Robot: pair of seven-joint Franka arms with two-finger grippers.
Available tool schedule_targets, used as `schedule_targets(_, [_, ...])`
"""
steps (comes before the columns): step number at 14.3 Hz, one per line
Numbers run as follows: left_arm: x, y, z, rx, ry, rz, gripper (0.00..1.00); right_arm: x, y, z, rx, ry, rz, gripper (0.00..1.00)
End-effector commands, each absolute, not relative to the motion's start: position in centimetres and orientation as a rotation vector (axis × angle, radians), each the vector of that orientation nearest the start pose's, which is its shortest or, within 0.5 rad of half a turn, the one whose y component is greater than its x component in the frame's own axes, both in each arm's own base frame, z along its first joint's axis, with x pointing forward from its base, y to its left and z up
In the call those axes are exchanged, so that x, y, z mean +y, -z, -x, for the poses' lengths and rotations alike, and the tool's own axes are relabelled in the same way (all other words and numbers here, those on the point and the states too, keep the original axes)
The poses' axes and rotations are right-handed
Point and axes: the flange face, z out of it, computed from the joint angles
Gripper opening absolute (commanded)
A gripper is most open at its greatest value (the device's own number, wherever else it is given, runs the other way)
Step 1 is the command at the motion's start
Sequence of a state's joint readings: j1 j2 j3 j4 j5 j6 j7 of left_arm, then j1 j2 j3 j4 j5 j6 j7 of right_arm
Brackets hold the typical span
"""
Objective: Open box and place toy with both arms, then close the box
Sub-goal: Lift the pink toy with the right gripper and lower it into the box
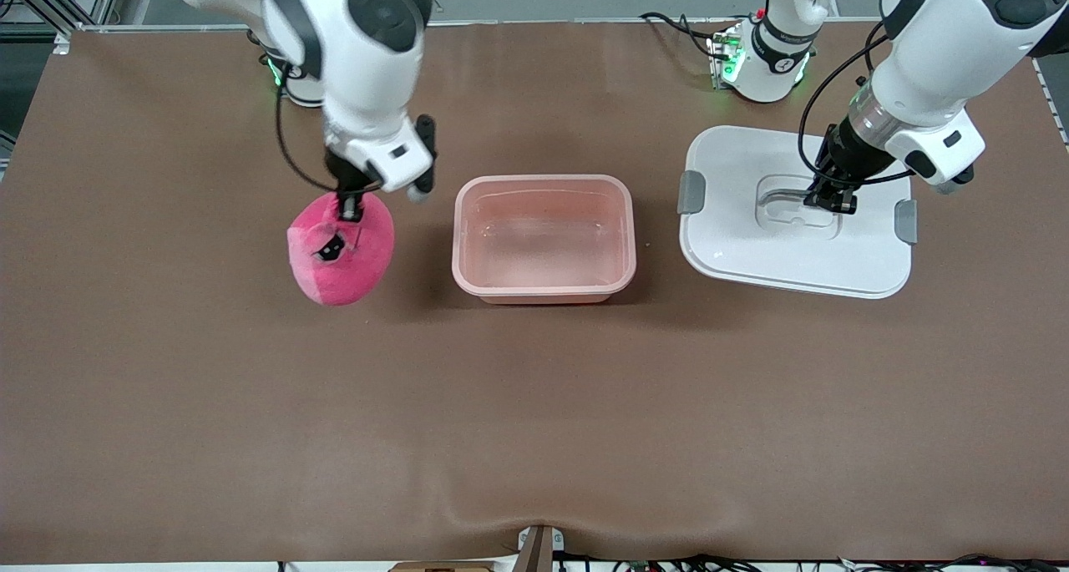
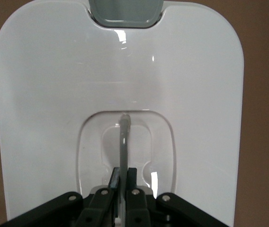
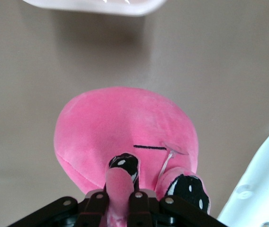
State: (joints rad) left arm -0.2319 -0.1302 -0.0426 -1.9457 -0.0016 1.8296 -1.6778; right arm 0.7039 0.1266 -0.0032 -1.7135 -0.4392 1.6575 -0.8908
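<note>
Pink plush toy (image 1: 341, 250) is seen at the right arm's end of the table (image 1: 167, 388), pinched at its top by the right gripper (image 1: 351, 210). In the right wrist view the fingers (image 3: 119, 187) are closed tightly on a fold of pink fabric by one dark eye, with the second eye (image 3: 188, 189) just beside them and a thin black mouth line drawn across the face. The toy (image 3: 125, 127) is raised well clear of the brown surface.

Toward the middle of the table, the translucent pink tub (image 1: 544, 238) of the box is found standing uncovered, with nothing visible inside. It is set just beside the toy and apart from it. An edge of the tub (image 3: 96, 5) is also caught in the right wrist view.

Toward the left arm's end, the white lid (image 1: 793, 213) is held up well above the table, near the tub and not touching it. A grey clip (image 1: 691, 193) is carried on the end nearest the tub and another grey clip (image 1: 905, 221) on the outer end. The left gripper (image 1: 831, 202) is lowered into the recessed centre of the lid. In the left wrist view its fingers (image 2: 132, 177) are shown clamped narrowly on the thin grey handle (image 2: 124, 142), which is stood upright out of the recess.
</note>
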Motion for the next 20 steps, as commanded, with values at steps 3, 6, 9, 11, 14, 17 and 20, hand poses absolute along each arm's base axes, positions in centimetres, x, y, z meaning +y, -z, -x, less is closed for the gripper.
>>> schedule_targets(3, [-14.0, -54.1, -50.1, -2.023, -0.005, 2.426, 0.00, 39.4, -53.1, -44.5, 1.999, 0.227, -1.576, 0.00])
schedule_targets(6, [-14.0, -54.0, -50.1, -2.023, -0.007, 2.425, 0.00, 42.8, -53.1, -44.2, 2.003, 0.224, -1.519, 0.00])
schedule_targets(9, [-14.0, -54.0, -50.1, -2.023, -0.007, 2.425, 0.00, 46.7, -50.2, -42.9, 2.035, 0.279, -1.452, 0.00])
schedule_targets(11, [-13.9, -54.0, -50.1, -2.023, -0.007, 2.425, 0.00, 47.9, -48.9, -42.5, 2.049, 0.305, -1.436, 0.00])
schedule_targets(14, [-13.9, -53.9, -50.1, -2.022, -0.008, 2.424, 0.00, 48.4, -47.1, -42.8, 2.059, 0.336, -1.426, 0.00])
schedule_targets(17, [-13.9, -53.8, -50.1, -2.020, -0.011, 2.422, 0.00, 50.0, -45.7, -41.3, 2.095, 0.349, -1.408, 0.00])
schedule_targets(20, [-13.8, -53.7, -50.1, -1.995, -0.012, 2.441, 0.00, 52.0, -44.7, -38.9, 2.132, 0.355, -1.368, 0.00])
